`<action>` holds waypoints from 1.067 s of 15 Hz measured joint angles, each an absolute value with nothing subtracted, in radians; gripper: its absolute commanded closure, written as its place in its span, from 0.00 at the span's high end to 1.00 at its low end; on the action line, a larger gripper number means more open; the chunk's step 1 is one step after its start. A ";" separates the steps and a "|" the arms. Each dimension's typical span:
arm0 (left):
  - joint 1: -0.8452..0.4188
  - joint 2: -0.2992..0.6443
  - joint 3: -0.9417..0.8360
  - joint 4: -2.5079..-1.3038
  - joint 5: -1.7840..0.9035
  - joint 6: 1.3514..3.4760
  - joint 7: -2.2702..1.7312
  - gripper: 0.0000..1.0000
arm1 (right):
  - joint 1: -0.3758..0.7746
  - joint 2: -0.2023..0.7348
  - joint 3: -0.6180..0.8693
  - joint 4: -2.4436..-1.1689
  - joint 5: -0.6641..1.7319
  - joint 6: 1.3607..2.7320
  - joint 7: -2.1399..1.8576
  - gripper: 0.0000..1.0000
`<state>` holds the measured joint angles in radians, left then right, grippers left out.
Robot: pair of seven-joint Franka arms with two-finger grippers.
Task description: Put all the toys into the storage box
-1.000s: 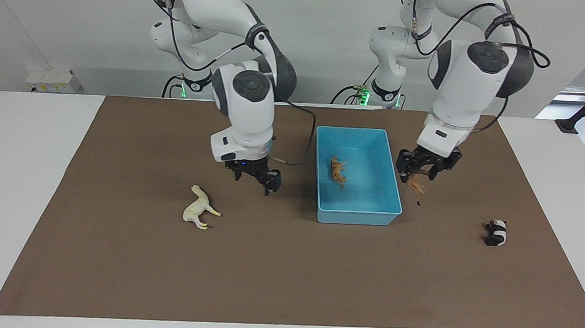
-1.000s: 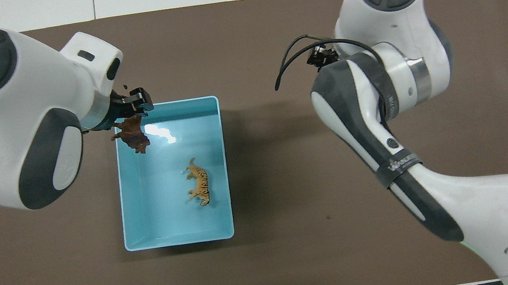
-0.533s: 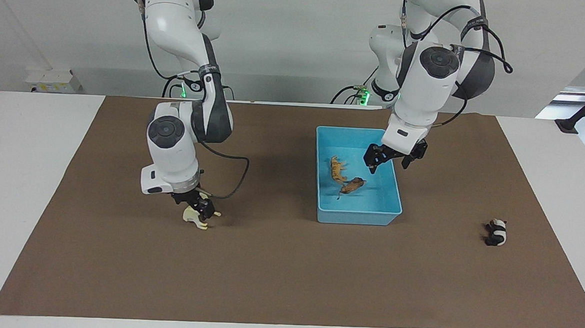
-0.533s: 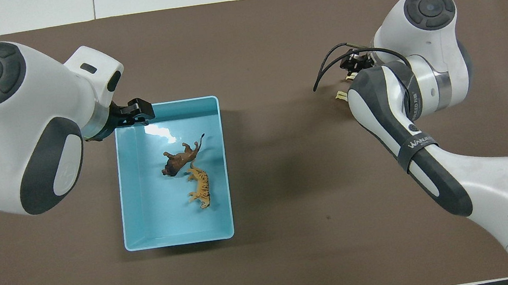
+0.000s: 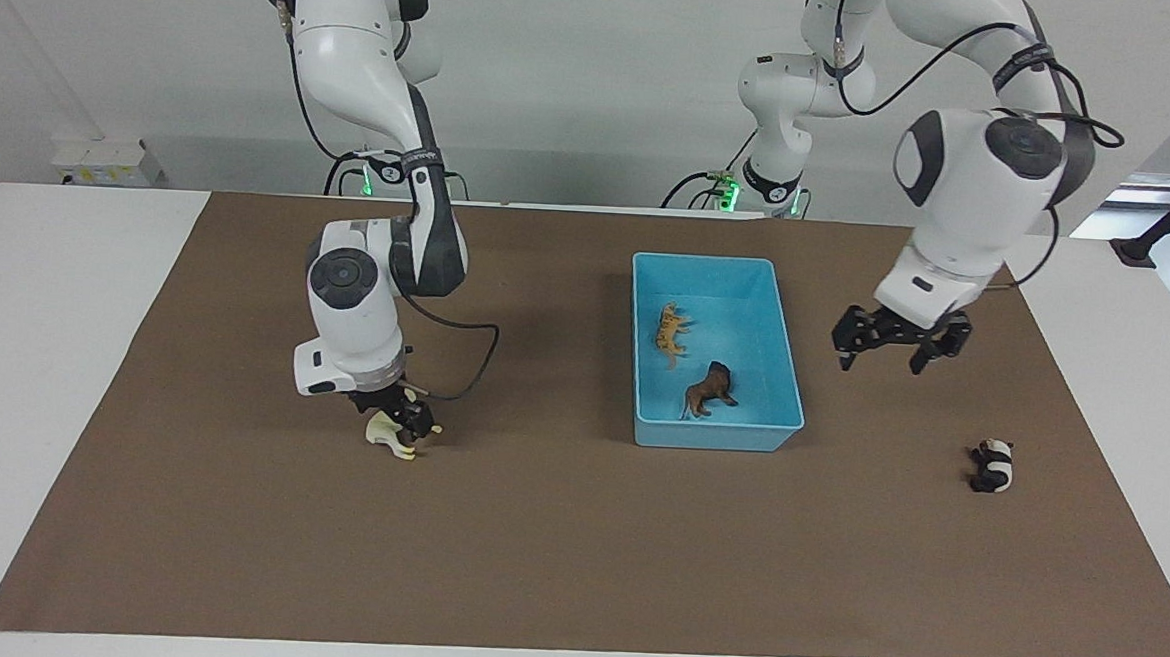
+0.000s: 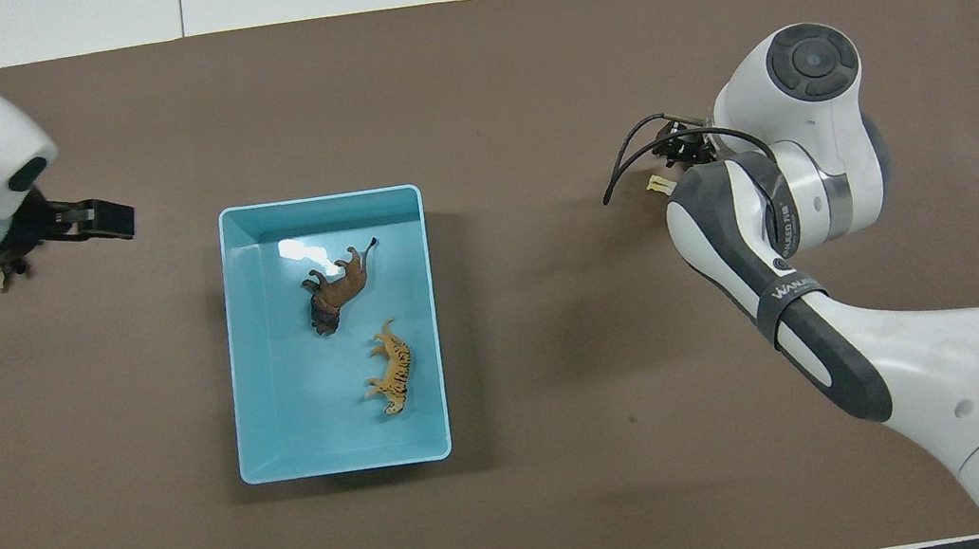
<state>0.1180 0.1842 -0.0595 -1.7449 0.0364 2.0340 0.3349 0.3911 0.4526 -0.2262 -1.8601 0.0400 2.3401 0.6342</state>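
Landmark: you can place everything off the light blue storage box, which sits on the brown mat.
Just changed: half a second ago the brown dark-maned animal was tumbling beside the tiger; now it rests in the box, at the end farther from the robots.
Orange striped tiger: it lies in the box too, nearer the robots than the brown animal, and has shifted only slightly.
Left gripper: a half second ago it hung over the box's wall; now it is over the mat beside the box, toward the left arm's end of the table, fingers spread wide and holding nothing.
Black-and-white panda: it lies on the mat well apart from the box, toward the left arm's end and farther from the robots than the box, untouched.
Right gripper: it stays low on the cream-white horse-like animal, well apart from the box toward the right arm's end; you cannot tell whether the fingers have closed on it.
Horse: it remains on the mat, not yet lifted.
Meaning for you: two of four toys are stored; judging by its heading, the left arm is likely bound for the panda while the right works the horse.
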 measured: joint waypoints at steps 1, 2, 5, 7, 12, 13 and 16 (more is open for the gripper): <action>0.145 0.211 -0.060 -1.737 0.036 2.056 0.384 1.00 | 0.391 0.456 -0.226 -1.868 0.040 2.350 0.634 0.13; 0.168 0.240 -0.060 -1.726 0.036 2.080 0.422 1.00 | 0.391 0.458 -0.225 -1.871 0.040 2.356 0.634 0.00; 0.220 0.336 -0.060 -1.645 0.038 2.109 0.502 1.00 | 0.399 0.450 -0.221 -1.860 0.040 2.338 0.634 0.00; 0.234 0.415 -0.060 -1.559 0.051 2.109 0.527 1.00 | 0.415 0.447 -0.221 -1.834 0.039 2.266 0.634 0.00; 0.254 0.585 -0.064 -1.421 0.077 2.125 0.564 1.00 | 0.469 0.437 -0.220 -1.659 0.040 2.020 0.634 0.00; 0.256 0.593 -0.064 -1.419 0.078 2.125 0.569 1.00 | 0.490 0.434 -0.219 -1.595 0.041 1.950 0.641 0.00; 0.257 0.604 -0.065 -1.434 0.081 2.145 0.577 1.00 | 0.607 0.430 -0.206 -1.374 0.058 1.773 0.822 0.00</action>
<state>0.2567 0.6037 -0.0647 -1.4338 0.0806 2.1447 0.5775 0.6068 0.4296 -0.2065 -1.3743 0.0578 1.7727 0.8217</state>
